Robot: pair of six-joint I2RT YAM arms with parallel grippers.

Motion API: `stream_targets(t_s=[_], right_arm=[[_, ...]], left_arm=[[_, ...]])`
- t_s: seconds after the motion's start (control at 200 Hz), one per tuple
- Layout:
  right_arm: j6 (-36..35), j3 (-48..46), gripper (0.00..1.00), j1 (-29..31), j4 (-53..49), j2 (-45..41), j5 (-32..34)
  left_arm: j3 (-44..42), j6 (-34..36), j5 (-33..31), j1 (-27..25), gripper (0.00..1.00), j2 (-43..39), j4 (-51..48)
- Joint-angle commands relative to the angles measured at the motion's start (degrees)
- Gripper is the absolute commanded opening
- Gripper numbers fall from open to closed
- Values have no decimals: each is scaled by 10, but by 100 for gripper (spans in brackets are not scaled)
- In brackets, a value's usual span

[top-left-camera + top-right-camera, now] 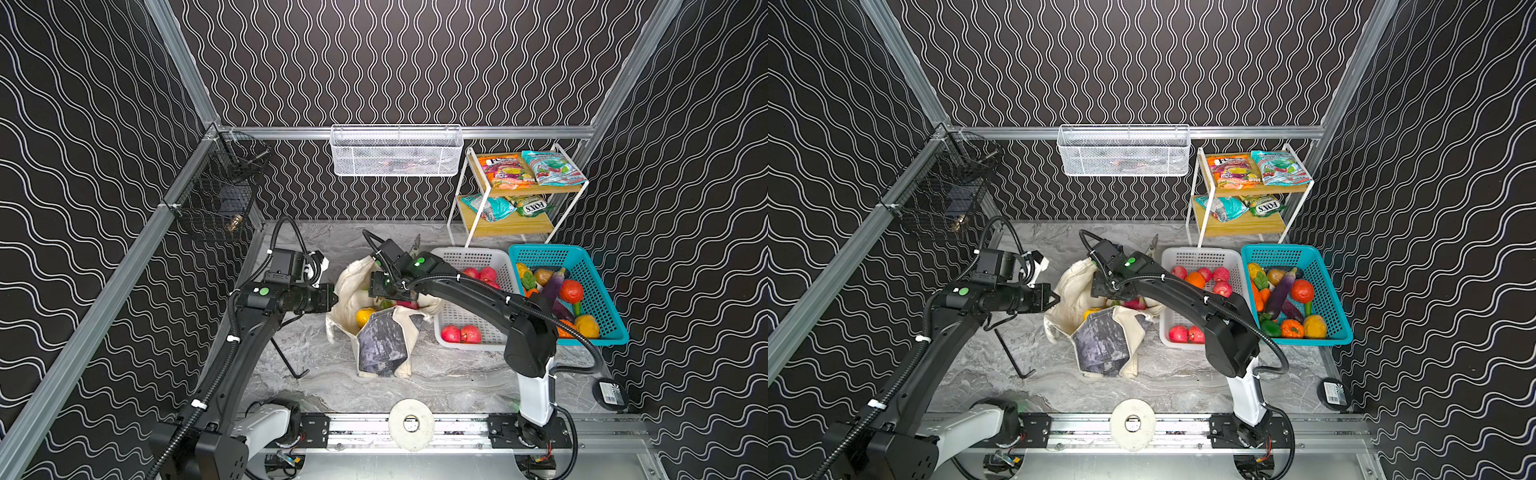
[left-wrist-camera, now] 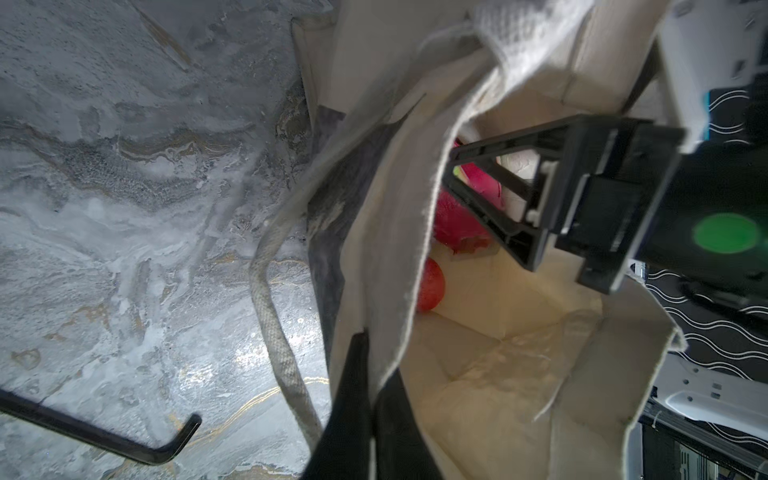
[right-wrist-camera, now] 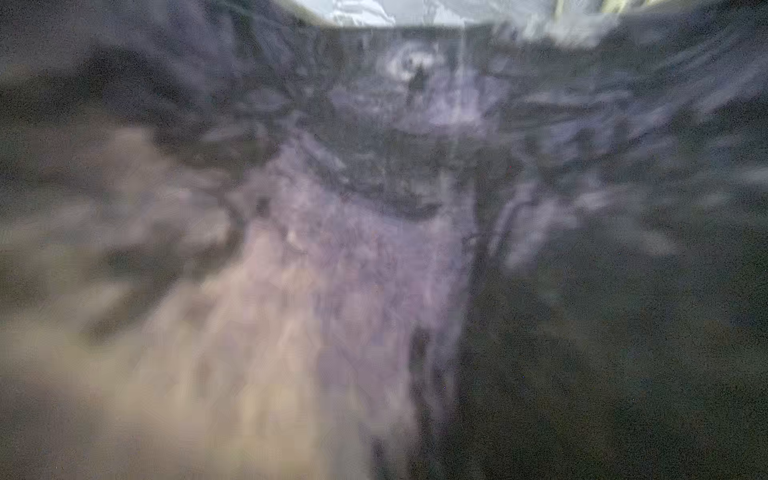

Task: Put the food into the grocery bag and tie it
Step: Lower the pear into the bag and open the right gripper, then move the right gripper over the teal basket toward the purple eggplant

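grocery bag point(image 2: 386, 249) rim is pinched by jaws of the left gripper point(image 2: 376, 361); dragon fruit point(image 2: 461, 216) lies in the bag, not held in wide jaws of the right gripper point(image 2: 451, 166).

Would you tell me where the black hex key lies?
In both top views, the hex key lies on the table, left of the canvas tote.

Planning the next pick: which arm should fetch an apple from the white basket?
Likely right. The left gripper is shut on the bag rim, holding it open. The right gripper, in the bag at the dragon fruit, has the white basket on its own side.
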Motion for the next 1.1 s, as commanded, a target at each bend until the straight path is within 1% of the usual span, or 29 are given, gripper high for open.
stream_targets(t_s=[0.0, 0.18, 0.395, 0.42, 0.586, 0.706, 0.851, 0.931, 0.986, 1.091], right_arm=[[0, -3, 71, 0, 9, 6, -6], [-8, 7, 72, 1, -1, -7, 1], [-30, 32, 72, 9, -25, -56, 34], [-33, 34, 72, 10, -26, -78, 37], [-52, 29, 73, 12, -28, -140, 51], [-74, 9, 73, 11, -15, -190, 72], [-122, -27, 73, 9, 0, -251, 133], [-148, -52, 76, -2, 4, -284, 159], [-161, -75, 78, -17, 9, -308, 161], [-162, -124, 78, -71, 17, -352, 152]], left_arm=[[5, 14, 7, 0, 0, 0, -1], [7, 15, 6, 0, 0, 2, -2], [7, 14, 6, 0, 0, 6, 0], [7, 13, 5, 0, 0, 6, 1], [7, 11, 3, 0, 0, 7, 0], [9, 10, -2, 0, 0, 7, -2], [12, 5, -3, 0, 0, 8, 1], [13, 4, -4, 1, 0, 10, 2], [15, 3, -5, 0, 0, 12, 3], [18, 2, -6, 0, 0, 16, 4]])
